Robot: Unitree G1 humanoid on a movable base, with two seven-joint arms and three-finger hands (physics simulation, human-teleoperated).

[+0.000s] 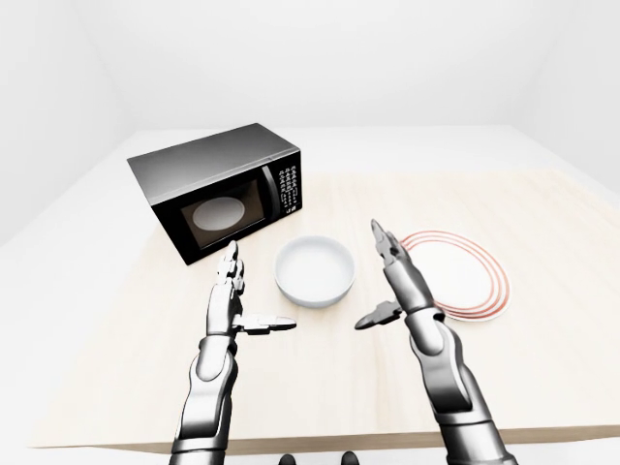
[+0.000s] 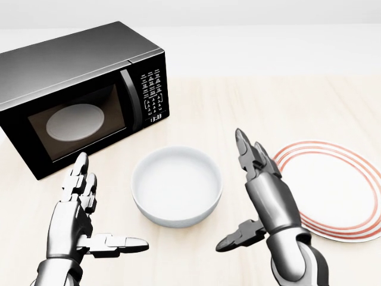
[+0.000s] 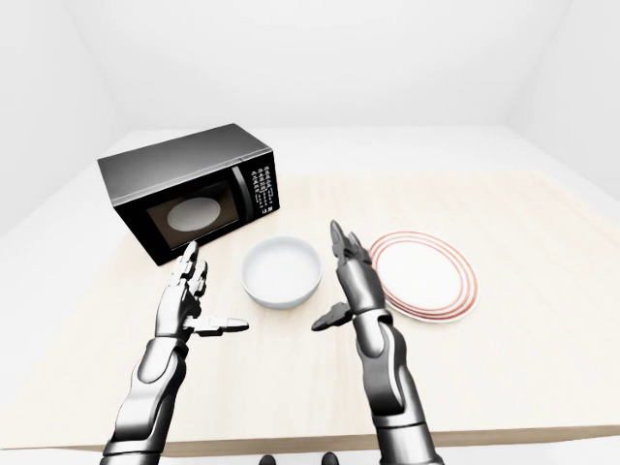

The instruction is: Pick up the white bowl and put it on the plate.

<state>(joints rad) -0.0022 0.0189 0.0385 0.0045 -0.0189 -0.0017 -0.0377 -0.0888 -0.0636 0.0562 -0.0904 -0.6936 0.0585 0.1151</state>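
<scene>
Nearest the camera, two silver arms are seen rising from the bottom edge of the head view over a pale wooden tabletop [image 2: 238, 101]. The left robot hand [image 2: 80, 205] is held open at the lower left, its fingers stretched upward and its thumb pointed right toward the bowl; nothing is gripped by it. The right robot hand [image 2: 256, 185] is likewise spread open, fingers raised and thumb turned left, and nothing is held in it either. Between the two hands, just above them in the view and touched by neither, the white bowl [image 2: 177, 186] is set upright on the tabletop. To its right, near but apart, the plate [image 2: 345, 190] with red rings round its rim is laid flat. Farther up and to the left, a black microwave [image 2: 77, 89] is placed at an angle, its door closed.
</scene>
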